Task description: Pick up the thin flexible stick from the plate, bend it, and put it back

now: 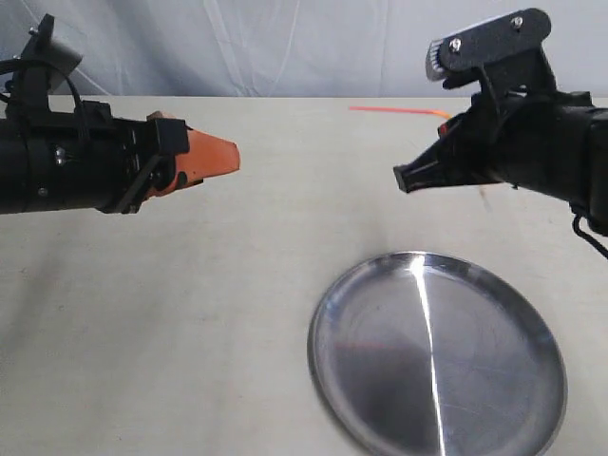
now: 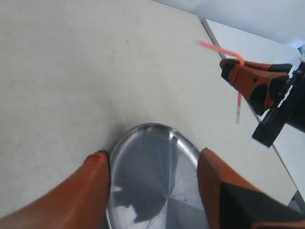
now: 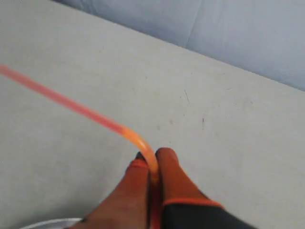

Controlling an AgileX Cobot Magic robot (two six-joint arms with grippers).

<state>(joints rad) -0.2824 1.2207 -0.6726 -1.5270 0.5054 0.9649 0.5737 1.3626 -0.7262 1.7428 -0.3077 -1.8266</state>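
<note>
Stick (image 3: pixel 71 104) kinked, pinched in right pincer (image 3: pixel 152 156), clear of plate (image 1: pixel 380 361)

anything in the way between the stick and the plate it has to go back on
Nothing visible. The right gripper pinches the thin flexible stick, the plate holds nothing, and the open left gripper hangs off to the left, away from both.

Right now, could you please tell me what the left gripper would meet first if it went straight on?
Likely the tabletop by the plate; the right gripper is off to the right of that path, jaws shut on the thin flexible stick. Depth is unclear.
</note>
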